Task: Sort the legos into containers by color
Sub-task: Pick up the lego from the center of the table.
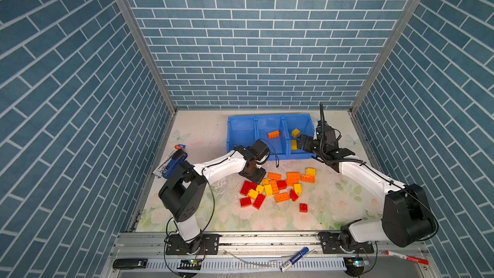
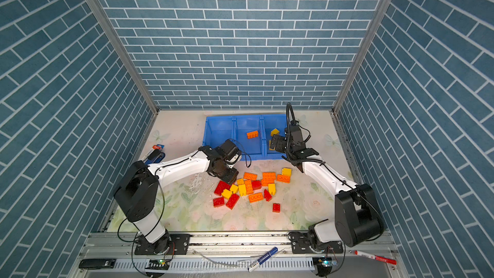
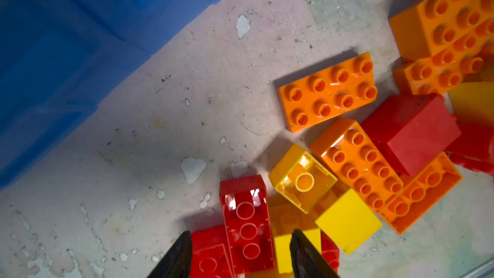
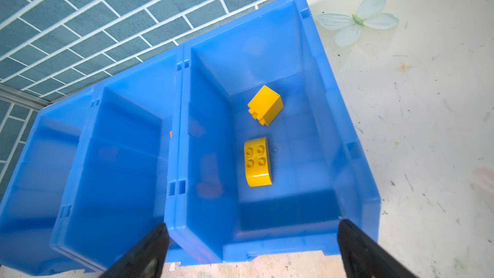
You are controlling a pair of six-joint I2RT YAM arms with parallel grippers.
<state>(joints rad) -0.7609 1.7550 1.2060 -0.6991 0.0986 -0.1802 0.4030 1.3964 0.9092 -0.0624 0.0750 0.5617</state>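
Left end effector (image 3: 242,232): straddling upturned red plastic brick (image 3: 244,209); grip unclear
Right end effector (image 4: 252,224): gaping empty over blue plastic bin (image 4: 267,38)

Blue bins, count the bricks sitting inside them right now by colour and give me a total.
Yellow legos: 2
Orange lego: 1
Red: 0
Total in the bins: 3

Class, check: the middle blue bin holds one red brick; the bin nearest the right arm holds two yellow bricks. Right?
No. In both top views the middle bin holds an orange brick, not a red one. The two yellow bricks are as stated.
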